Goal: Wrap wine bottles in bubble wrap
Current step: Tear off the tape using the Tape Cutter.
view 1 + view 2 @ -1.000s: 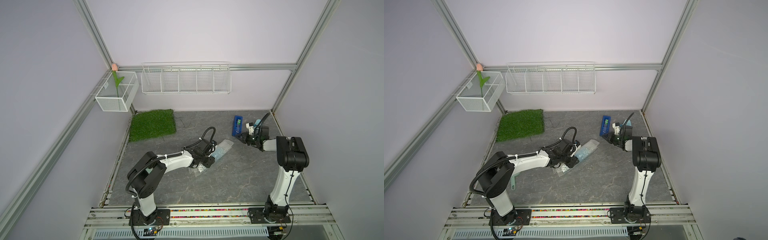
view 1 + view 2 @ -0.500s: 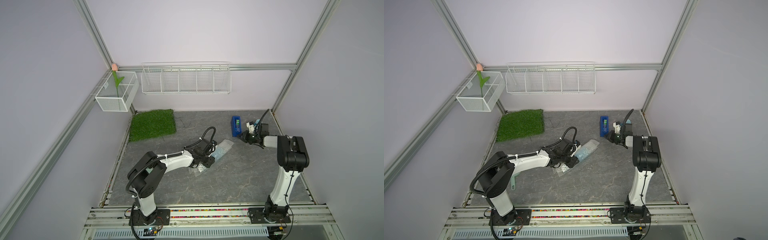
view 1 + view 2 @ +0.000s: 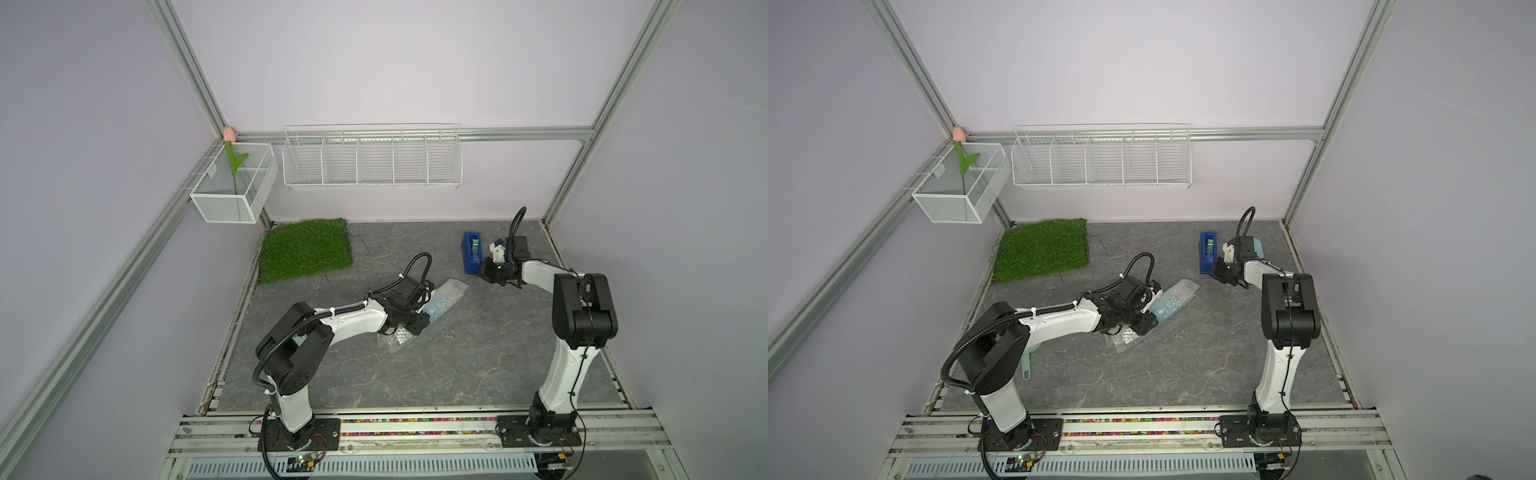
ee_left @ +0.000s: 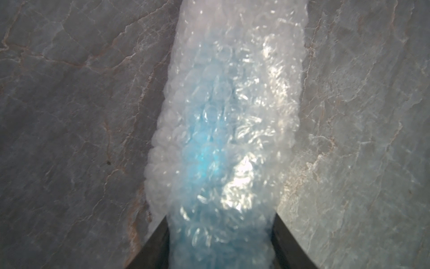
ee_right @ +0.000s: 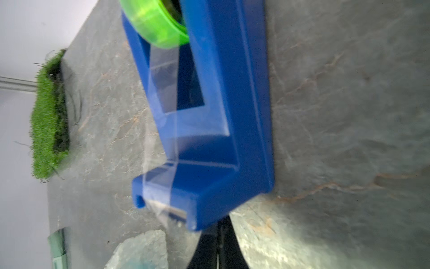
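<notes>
Pinning the wrapped bottle [image 4: 204, 158] near the middle, the left gripper [image 4: 221, 228] is clamping narrowly around the bubble wrap [image 3: 445, 298], seemingly to stop the roll unfurling, while the right gripper [image 5: 218, 249], pinched shut, is nosing at the tape dispenser [image 5: 223, 130] far right, probably for tape.

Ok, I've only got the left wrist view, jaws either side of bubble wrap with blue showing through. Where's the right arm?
Observer: In both top views the right gripper sits at the near end of the blue tape dispenser, back right of the table.
Operator: Are its jaws open?
Observer: No, shut, tips together by the dispenser's cutter in the right wrist view.
Operator: Any wrap behind my camera?
Observer: Yes, the bubble wrap shows a flat loose end on the near side of the left gripper.
</notes>
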